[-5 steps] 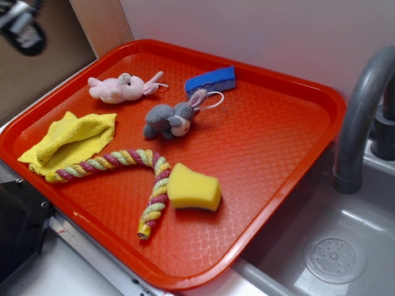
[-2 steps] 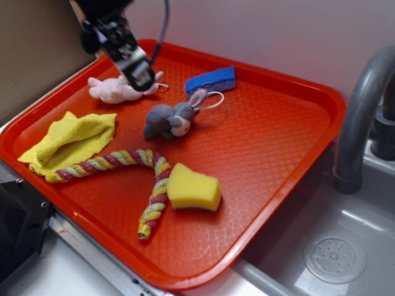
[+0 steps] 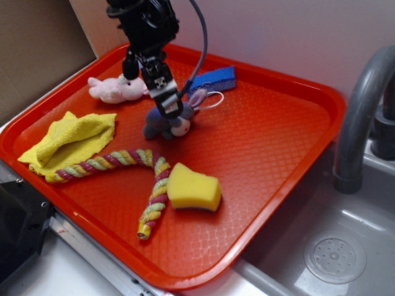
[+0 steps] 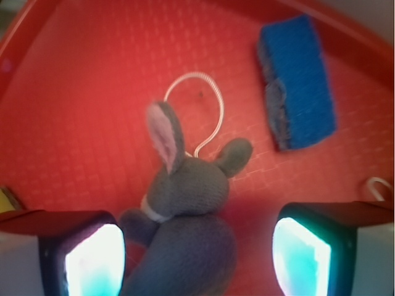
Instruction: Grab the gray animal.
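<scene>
Red textured plastic tray (image 3: 259,142) is seen carrying the small dark-gray plush bunny (image 4: 185,209), lying mid-tray with ears toward the blue sponge (image 4: 297,80). The gripper (image 4: 197,259) is held spread, its pads flanking the bunny's body, the long axis running between them.

A toy kitchen set up for robot trials. A gray plastic sink (image 3: 345,259) with a curved faucet (image 3: 361,117) sits just right of the red tray (image 3: 265,142), against a plain white wall (image 3: 278,31).
</scene>
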